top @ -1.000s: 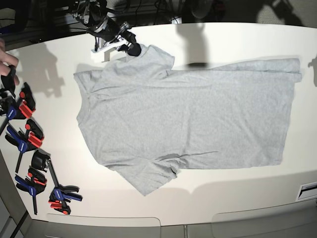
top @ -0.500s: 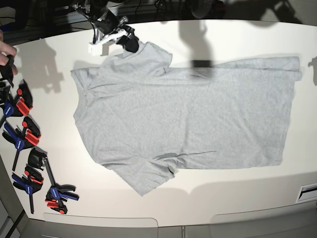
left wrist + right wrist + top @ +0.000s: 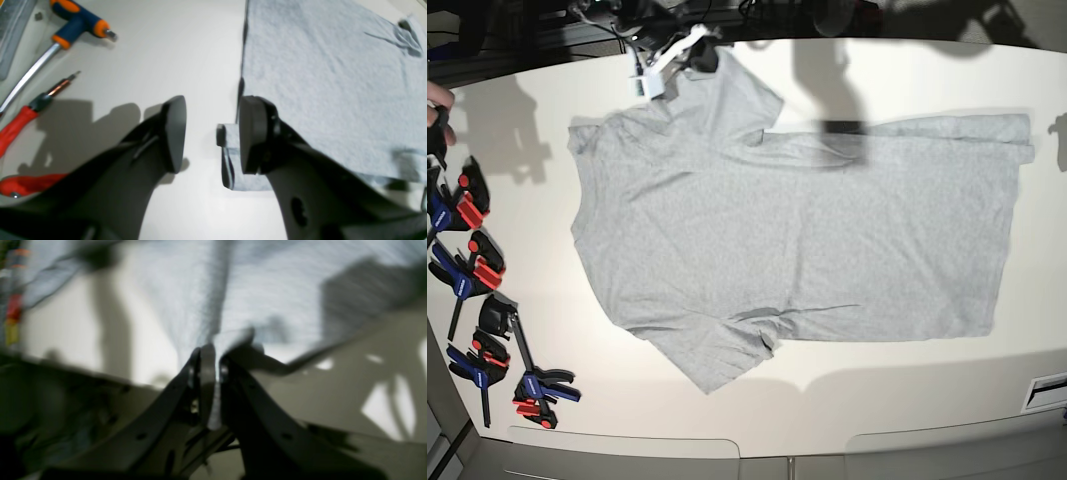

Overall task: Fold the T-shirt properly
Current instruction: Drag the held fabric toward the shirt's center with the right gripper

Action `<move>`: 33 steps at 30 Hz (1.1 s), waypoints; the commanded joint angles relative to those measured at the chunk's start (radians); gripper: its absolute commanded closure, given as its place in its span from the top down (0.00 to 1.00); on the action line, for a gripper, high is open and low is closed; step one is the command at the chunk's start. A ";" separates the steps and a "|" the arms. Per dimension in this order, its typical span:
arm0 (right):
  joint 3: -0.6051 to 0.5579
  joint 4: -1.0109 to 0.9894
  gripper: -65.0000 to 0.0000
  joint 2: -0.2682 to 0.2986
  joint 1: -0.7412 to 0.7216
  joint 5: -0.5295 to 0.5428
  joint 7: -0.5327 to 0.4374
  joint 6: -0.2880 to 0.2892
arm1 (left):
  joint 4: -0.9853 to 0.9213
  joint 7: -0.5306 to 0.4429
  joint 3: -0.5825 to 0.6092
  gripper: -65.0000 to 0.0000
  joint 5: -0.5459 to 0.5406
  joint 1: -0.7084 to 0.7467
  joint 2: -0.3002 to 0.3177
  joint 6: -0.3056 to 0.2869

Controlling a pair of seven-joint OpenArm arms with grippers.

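The light grey T-shirt lies spread on the white table, plain side up, collar to the left and hem to the right. My right gripper is at the far edge, shut on the tip of the far sleeve. The blurred right wrist view shows its jaws pinching a fold of grey cloth. My left gripper is open and empty. It hangs over a hem corner of the shirt, with one finger above the cloth. It does not show in the base view.
Several blue, red and black clamps lie along the table's left edge, and a person's hand shows above them. In the left wrist view, a T-handle key and a red screwdriver lie left of the hem.
My right gripper has moved up and to the right toward the far edge, pulling the far sleeve out straight. The shirt's collar end has shifted slightly with it.
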State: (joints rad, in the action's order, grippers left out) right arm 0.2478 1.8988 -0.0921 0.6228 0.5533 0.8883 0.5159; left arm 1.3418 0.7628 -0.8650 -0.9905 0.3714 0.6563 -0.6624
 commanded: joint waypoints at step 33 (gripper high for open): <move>-0.215 -0.357 0.00 -0.011 -0.689 -0.345 -0.164 0.014 | 0.014 -0.022 -0.012 0.37 -0.024 -0.003 0.032 -0.003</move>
State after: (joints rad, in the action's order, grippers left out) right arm 0.0345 1.5269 -0.0998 -0.0532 0.1875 0.7460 0.5236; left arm 1.3418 0.7628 -0.8654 -0.9928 0.3714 0.6594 -0.6621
